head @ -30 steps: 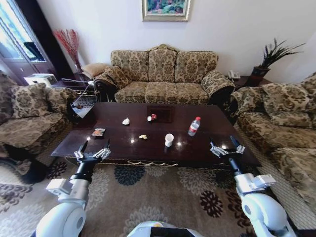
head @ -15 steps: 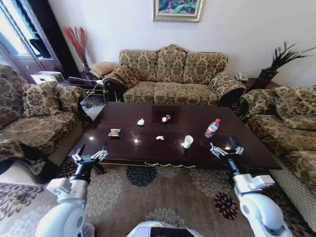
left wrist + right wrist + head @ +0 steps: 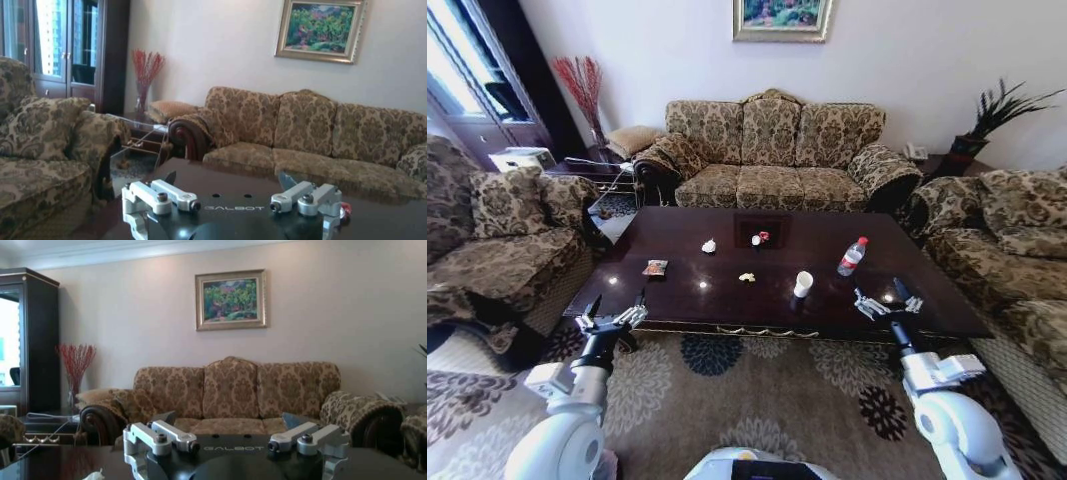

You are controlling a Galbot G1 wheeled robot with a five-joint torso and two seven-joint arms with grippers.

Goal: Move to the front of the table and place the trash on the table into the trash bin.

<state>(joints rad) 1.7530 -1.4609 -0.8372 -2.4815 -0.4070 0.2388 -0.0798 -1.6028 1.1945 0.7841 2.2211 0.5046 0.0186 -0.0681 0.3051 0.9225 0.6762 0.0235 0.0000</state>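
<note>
table [image 3: 677,290] top open, scattered litter [image 3: 803,284]

Glossy dark brown table [image 3: 727,290], gilt trim on near edge. On it: white paper cup [image 3: 803,284], clear bottle [image 3: 851,257] with red cap, white crumpled paper [image 3: 709,246], red-and-white scrap [image 3: 759,238], yellowish bit [image 3: 746,277]. Behind table: gold-brown floral sofa [image 3: 772,150]. Beneath: beige carpet [image 3: 757,390], dark flower medallions.
</note>
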